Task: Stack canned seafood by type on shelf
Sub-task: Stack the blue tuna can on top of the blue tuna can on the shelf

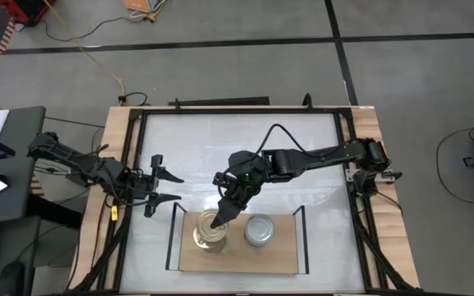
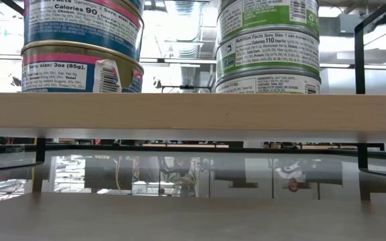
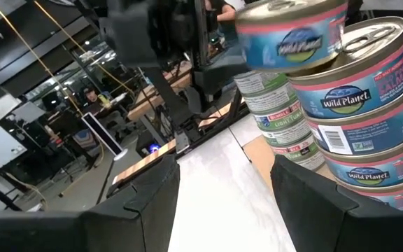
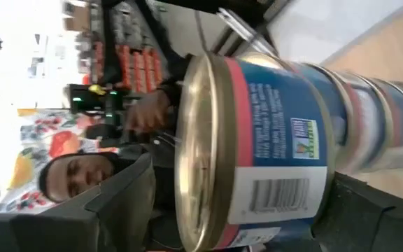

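Observation:
A stack of gold-lidded tins (image 1: 210,233) with blue and pink labels stands on the wooden shelf board (image 1: 237,256). A stack of silver-lidded, green-labelled tins (image 1: 259,230) stands beside it, toward the table's right. In the low view both the blue stack (image 2: 79,47) and the green stack (image 2: 268,47) rest on the board (image 2: 193,117). My right gripper (image 1: 220,218) is over the gold stack, shut on one more blue tin (image 3: 292,31). My left gripper (image 1: 164,187) waits open, left of the shelf. My right gripper (image 4: 243,203) pinches the blue tin (image 4: 257,140) between its two fingers. The gold lid (image 4: 198,154) faces one finger and the base faces the other. It comes slanting down from the far right. The tin hangs at the stack's top, shifted sideways; I cannot tell whether it touches.
Thin black uprights (image 1: 173,234) (image 1: 303,238) stand at both ends of the board. White tabletop (image 1: 237,156) lies between the arms and the far frame. A person shows beyond the table in the right wrist view (image 4: 82,175).

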